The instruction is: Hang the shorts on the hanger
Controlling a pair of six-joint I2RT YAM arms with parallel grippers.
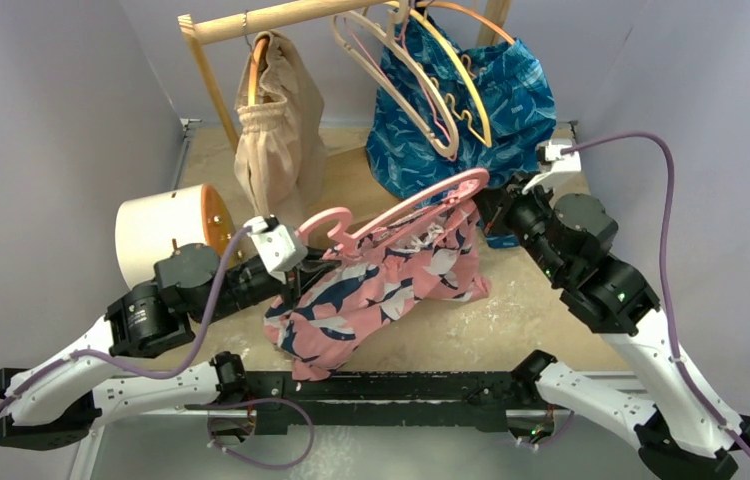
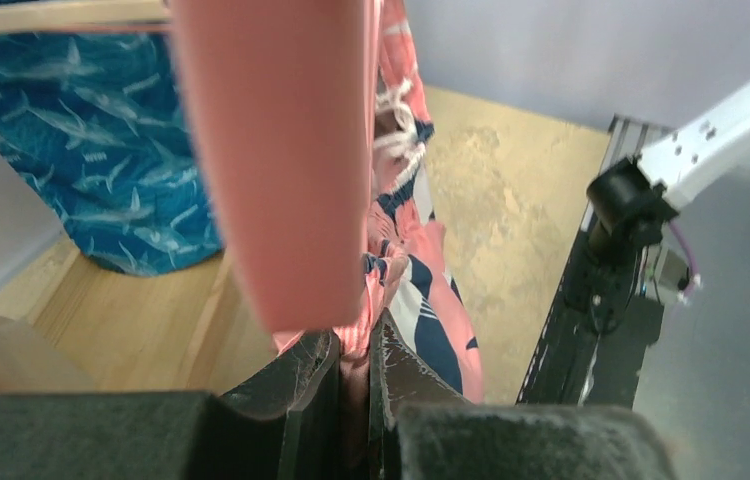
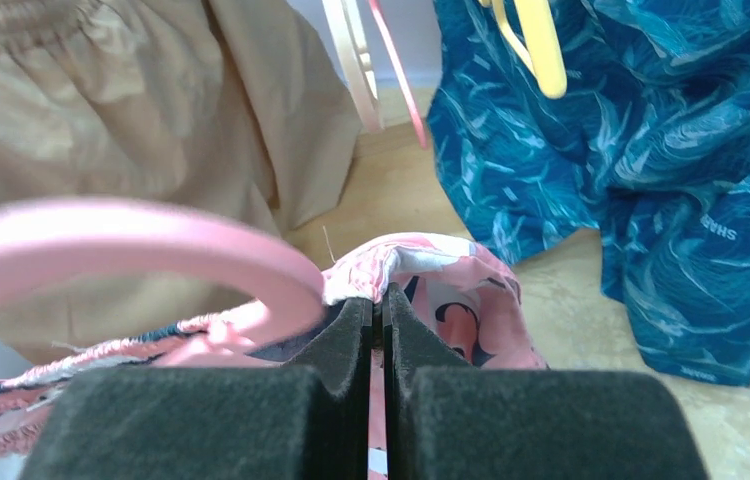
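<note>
Blocking shorts (image 2: pixel 421 300) partly: blurred hanger (image 2: pixel 271 150); L hand (image 2: pixel 353 380), R hand (image 3: pixel 379 320) pinch them.

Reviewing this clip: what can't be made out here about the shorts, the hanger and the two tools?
Left wrist view: the blurred hanger fills the foreground; whether the left tool pinches only the shorts or the hanger too is unclear.
Top view: the right tool's fingertips hidden behind the shorts.
Right wrist view: hanger blurred and cut off at the left edge.
</note>
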